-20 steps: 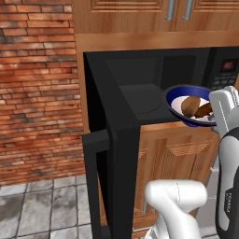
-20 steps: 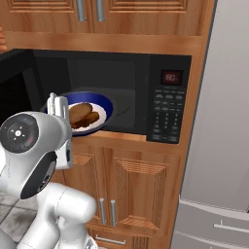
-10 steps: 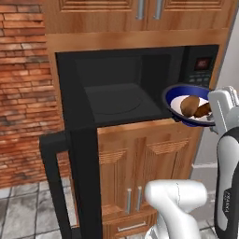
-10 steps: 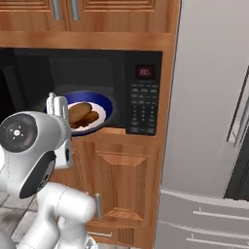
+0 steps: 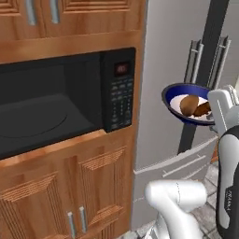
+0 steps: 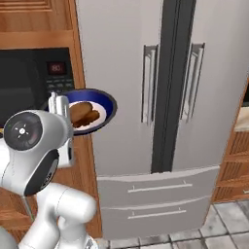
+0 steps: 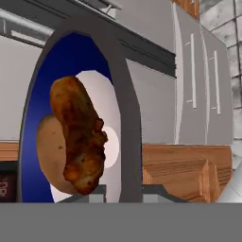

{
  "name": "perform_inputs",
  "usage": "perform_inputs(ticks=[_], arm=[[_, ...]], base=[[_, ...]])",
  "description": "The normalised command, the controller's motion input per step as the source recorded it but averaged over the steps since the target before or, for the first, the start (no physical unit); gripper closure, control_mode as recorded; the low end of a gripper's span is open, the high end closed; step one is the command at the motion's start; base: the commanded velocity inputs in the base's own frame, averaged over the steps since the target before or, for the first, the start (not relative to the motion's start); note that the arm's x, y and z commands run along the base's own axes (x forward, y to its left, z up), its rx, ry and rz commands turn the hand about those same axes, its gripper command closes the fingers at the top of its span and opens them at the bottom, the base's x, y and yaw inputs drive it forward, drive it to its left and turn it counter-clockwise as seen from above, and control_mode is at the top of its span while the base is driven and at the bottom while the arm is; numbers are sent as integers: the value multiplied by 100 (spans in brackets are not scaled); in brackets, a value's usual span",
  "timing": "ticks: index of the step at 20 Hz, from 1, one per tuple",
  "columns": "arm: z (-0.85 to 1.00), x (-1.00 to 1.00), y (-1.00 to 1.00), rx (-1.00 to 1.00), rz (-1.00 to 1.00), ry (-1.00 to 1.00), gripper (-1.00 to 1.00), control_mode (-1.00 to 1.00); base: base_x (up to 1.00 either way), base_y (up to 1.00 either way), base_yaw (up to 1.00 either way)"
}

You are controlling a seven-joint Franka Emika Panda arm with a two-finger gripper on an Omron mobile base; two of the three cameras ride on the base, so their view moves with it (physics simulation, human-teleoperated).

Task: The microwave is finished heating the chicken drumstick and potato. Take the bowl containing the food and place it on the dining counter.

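Observation:
My gripper (image 5: 214, 120) is shut on the rim of the dark blue bowl (image 5: 173, 99) and holds it in the air in front of the fridge. The bowl (image 6: 108, 107) is level, with its white inside showing. In it lie the orange-brown chicken drumstick (image 7: 78, 137) and, beside it, the rounder tan potato (image 7: 47, 156). In the left base view the potato (image 5: 188, 103) is the left piece and the drumstick (image 5: 204, 110) lies nearer my hand. The black microwave (image 5: 119, 93) stands to the left with its cavity open and bare.
A tall grey fridge (image 6: 165, 97) with two bar handles and lower drawers stands right behind the bowl. Wooden cabinets (image 5: 70, 186) sit under the microwave. A pale strip of countertop (image 6: 243, 119) shows at the far right edge over wooden drawers. Grey tiled floor (image 6: 228, 219) lies below.
The whole picture has slid left: the base has moved to the right, from the microwave to the fridge. The bowl stays in my gripper at the same spot in the views.

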Motion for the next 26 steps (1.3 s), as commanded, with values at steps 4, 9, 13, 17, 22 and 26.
perform_inputs(ticks=[4,9,13,17,22,26], arm=[[0,0,0,0,0,0,100,100],[0,0,0,0,0,0,100,100],[0,0,0,0,0,0,100,100],[0,0,0,0,0,0,100,100],[0,0,0,0,0,0,100,100],[0,0,0,0,0,0,100,100]], base=[[-11,-52,-68],[-2,-35,-78],[0,-30,-84],[0,-29,-84],[0,-30,-83],[20,-34,-74]])
